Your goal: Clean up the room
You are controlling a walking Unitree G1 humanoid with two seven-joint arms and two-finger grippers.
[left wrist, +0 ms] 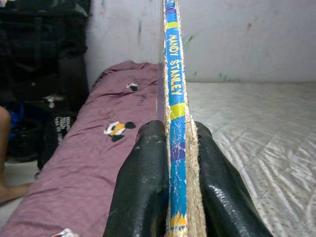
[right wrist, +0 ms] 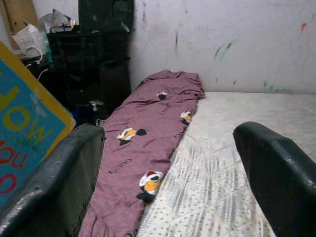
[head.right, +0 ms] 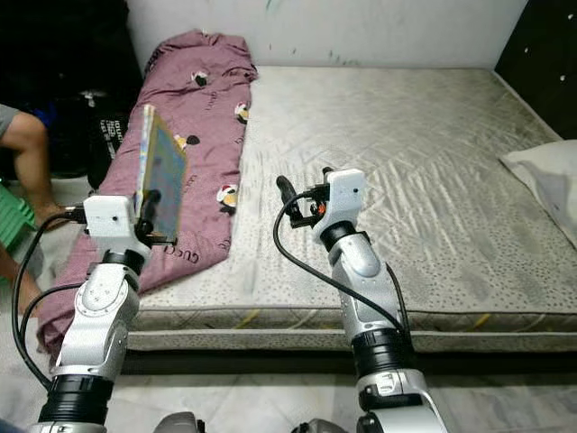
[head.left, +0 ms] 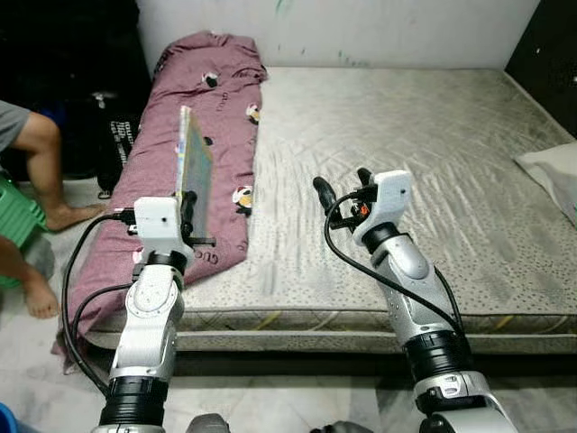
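Left claw [head.left: 187,209]: closed on a thin book [head.left: 195,161]; the book is held upright on its edge above the left edge of the mattress [head.left: 424,171], over the blanket [head.left: 194,135].
Book: in the left wrist view its blue and yellow spine [left wrist: 176,123] is pinched between the two black fingers [left wrist: 143,187]; a colourful cover with large letters is seen in the right wrist view [right wrist: 24,143].
Right claw [head.left: 343,185]: spread wide, nothing held; it is raised over the front part of the mattress, near the middle, well apart from the book.
Right fingers [right wrist: 54,187]: seen far apart in the right wrist view, with blanket and mattress between them.
Blanket: maroon, printed with small cartoon figures, laid in a long strip along the left edge of the mattress from the wall end to the front corner, partly hanging over the side.
Mattress: grey, quilted, set low on the floor [head.left: 270,397] against a white wall [head.left: 361,32].
Pillow [head.left: 552,176]: pale, at the right edge of the mattress.
Person: bare legs [head.left: 41,162] and feet are seen on the floor beside the left edge of the mattress.
Dark bags [right wrist: 94,64]: stacked by the wall past the far left corner of the mattress.
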